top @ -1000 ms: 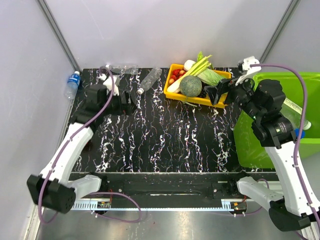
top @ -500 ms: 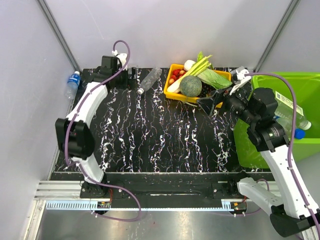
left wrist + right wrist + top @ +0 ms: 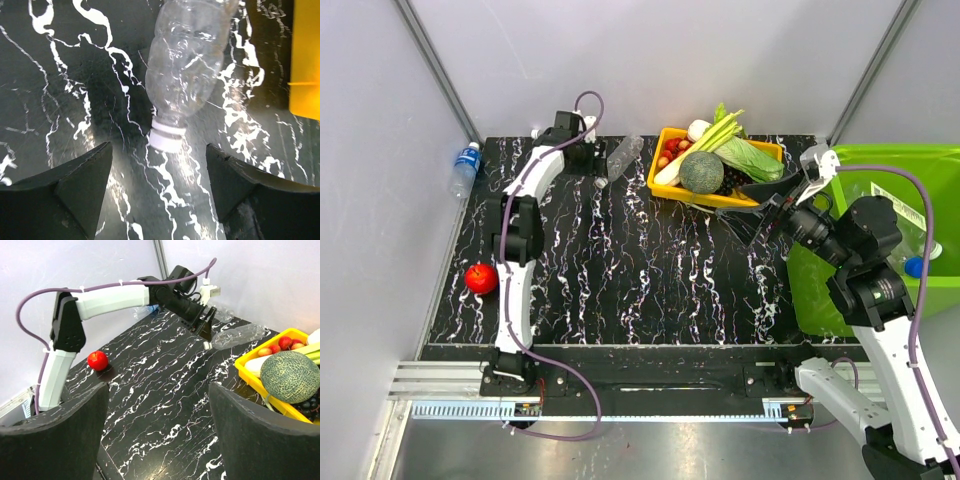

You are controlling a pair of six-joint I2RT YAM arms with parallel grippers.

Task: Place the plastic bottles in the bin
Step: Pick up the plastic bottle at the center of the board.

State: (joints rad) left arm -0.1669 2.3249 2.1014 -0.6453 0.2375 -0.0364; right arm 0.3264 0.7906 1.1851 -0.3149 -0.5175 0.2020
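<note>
Left gripper (image 3: 159, 154) stands wide, holding nothing; a clear bottle (image 3: 187, 60) lies at its 12 o'clock, white cap nearest; right gripper (image 3: 158, 386) wide, empty; lime-green bin (image 3: 920, 160) at the table's 3 o'clock.

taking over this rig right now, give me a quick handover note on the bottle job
Left hand: open, at the table's far edge, lined up on the cap end of a clear bottle, not gripping it.
Right hand: open, empty, above the table near the yellow tray.
Bottles: the clear one lies on its side beside the tray; a second clear one lies behind the left hand; a blue-label one is off the table's left edge, by the wall.
Done: at least one blue-capped bottle is in the green bin.
Left: those three.
</note>
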